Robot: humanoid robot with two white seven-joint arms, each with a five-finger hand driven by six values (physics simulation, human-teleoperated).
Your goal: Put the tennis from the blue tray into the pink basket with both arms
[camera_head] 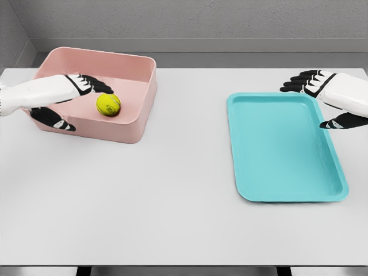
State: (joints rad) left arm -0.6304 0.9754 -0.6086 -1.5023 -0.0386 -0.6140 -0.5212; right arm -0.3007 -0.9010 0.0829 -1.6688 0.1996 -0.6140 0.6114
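Inside the pink basket [135, 123], near the tabletop's far left corner, the yellow-green tennis ball [108, 104] lies on the basket floor, about midway between its side walls and toward the front wall. Nothing grips it. The left hand [80, 87] reaches in over the basket's left rim, its black fingers [102, 87] stretched out and relaxed just above and to the left of the ball; whether a fingertip touches the ball cannot be told. Its thumb hangs lower, in front of the basket's left front wall. The left forearm comes in from the left edge of the white tabletop [149, 201].

Well apart, on the right half of the tabletop, the blue tray [287, 195] lies flat with its long side running from the far edge toward the near edge, holding nothing. The right hand [322, 92] hovers over the tray's far right corner, fingers extended and loosely spread, grasping nothing, with the thumb pointing down beside the tray's right rim.
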